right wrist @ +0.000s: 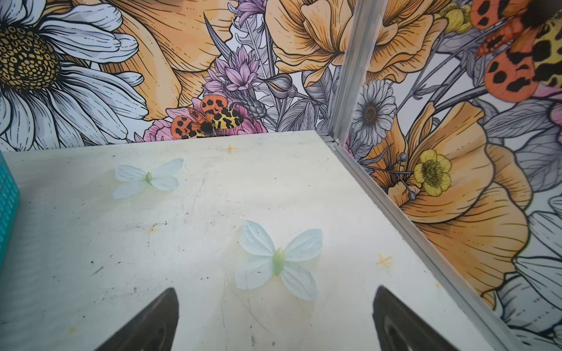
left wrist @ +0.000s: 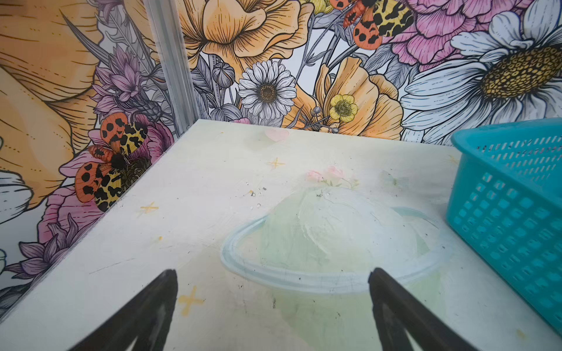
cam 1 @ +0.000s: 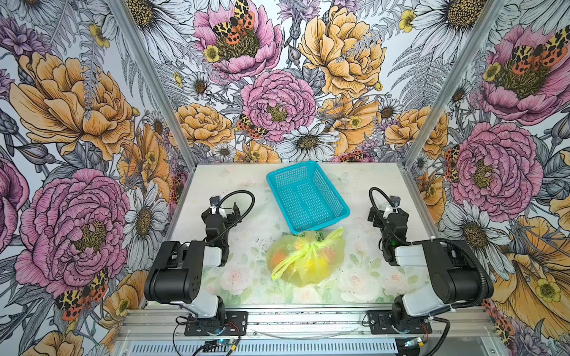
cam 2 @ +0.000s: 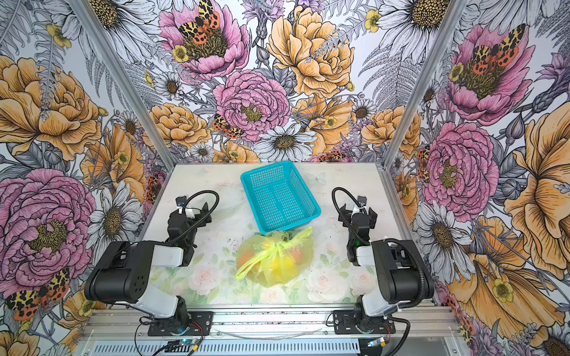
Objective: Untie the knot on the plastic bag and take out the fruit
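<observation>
The plastic bag (cam 1: 303,262) (cam 2: 273,262) lies near the front middle of the table in both top views, translucent yellow-green and closed. Its knot (cam 1: 312,246) (cam 2: 279,246) sits on top, with one loop end trailing to the front left and the other to the back right. The fruit (cam 1: 277,257) (cam 2: 290,263) shows through the plastic as orange and yellow shapes. My left gripper (cam 1: 231,211) (left wrist: 272,272) hovers open left of the bag, over bare table. Right of the bag, my right gripper (cam 1: 381,212) (right wrist: 275,290) is open and empty too. Neither touches the bag.
A turquoise perforated basket (cam 1: 290,170) (cam 2: 265,170) stands empty just behind the bag, its near corner close to it; its wall (left wrist: 511,218) shows in the left wrist view. Flowered walls close the table on three sides. Metal posts (right wrist: 349,70) mark the back corners.
</observation>
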`<state>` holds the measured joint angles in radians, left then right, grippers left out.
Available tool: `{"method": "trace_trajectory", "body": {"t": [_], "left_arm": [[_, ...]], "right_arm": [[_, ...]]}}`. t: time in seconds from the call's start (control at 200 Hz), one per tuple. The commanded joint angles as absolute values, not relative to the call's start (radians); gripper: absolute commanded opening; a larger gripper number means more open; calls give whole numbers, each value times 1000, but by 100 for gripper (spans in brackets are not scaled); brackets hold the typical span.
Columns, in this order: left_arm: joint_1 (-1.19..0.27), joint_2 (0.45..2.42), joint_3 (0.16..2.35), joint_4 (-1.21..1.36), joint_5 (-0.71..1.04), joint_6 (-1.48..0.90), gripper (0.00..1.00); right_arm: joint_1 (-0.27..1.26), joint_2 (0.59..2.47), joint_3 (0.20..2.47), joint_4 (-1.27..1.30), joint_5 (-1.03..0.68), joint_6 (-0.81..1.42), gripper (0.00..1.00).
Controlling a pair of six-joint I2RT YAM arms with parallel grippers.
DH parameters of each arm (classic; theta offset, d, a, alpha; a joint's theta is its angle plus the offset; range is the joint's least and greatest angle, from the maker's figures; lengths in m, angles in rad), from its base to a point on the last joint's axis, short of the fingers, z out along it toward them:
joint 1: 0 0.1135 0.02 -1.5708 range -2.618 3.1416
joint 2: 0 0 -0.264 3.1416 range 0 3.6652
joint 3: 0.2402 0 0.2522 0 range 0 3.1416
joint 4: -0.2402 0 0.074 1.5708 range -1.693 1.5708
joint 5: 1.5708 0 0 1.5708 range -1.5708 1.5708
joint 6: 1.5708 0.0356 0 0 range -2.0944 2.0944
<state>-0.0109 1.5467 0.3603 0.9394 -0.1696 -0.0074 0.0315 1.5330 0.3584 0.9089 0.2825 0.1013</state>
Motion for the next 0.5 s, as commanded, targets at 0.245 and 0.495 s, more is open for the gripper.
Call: {"method": "trace_trajectory", "body": {"t": [0.245, 0.495], "left_arm": [[-12, 1549, 374, 942, -178, 5, 99], [-12, 1548, 376, 943, -178, 5, 99]], "right_arm": [[31, 1539, 367, 926, 267, 86, 99], [31, 1539, 365, 926, 267, 85, 100]]}}
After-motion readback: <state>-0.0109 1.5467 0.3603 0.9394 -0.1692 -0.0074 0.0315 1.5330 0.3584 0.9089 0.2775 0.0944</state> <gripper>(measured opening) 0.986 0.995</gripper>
